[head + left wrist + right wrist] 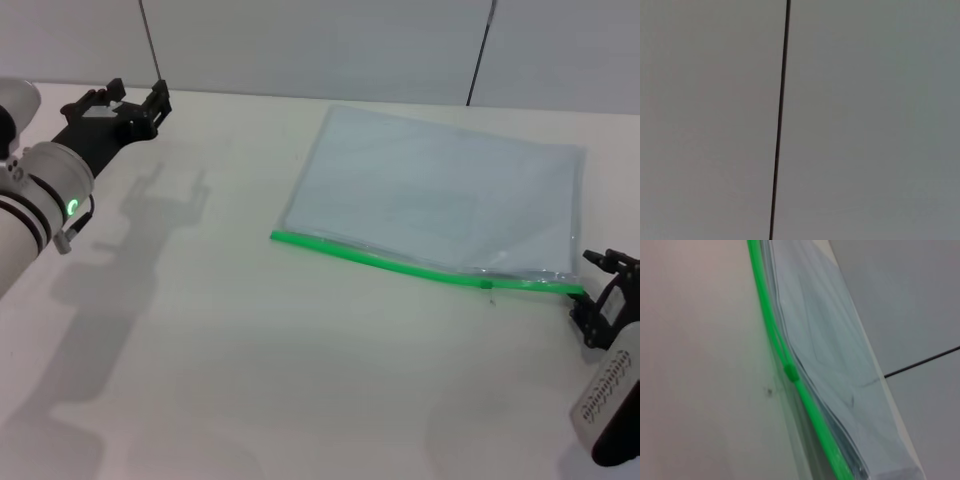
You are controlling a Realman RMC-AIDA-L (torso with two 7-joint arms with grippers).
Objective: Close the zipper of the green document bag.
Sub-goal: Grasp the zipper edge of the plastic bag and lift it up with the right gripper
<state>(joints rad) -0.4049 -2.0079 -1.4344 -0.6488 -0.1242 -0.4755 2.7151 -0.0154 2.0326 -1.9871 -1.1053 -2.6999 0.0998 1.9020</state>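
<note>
Zipper (400, 263), a thin bright green plastic strip, runs left to right along the near edge of the flat translucent blue-grey document bag (440, 200) on the white table (250, 350), its right end just beside the right gripper (607, 300), whose finger state I cannot tell, while the left gripper (125, 108) hangs released, well apart.

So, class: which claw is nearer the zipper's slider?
Right. The right claw sits at the zipper's end, close to the slider; the left claw is far off, raised.

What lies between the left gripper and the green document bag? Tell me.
Only bare white table lies between the left gripper and the green document bag, as the head view shows.
</note>
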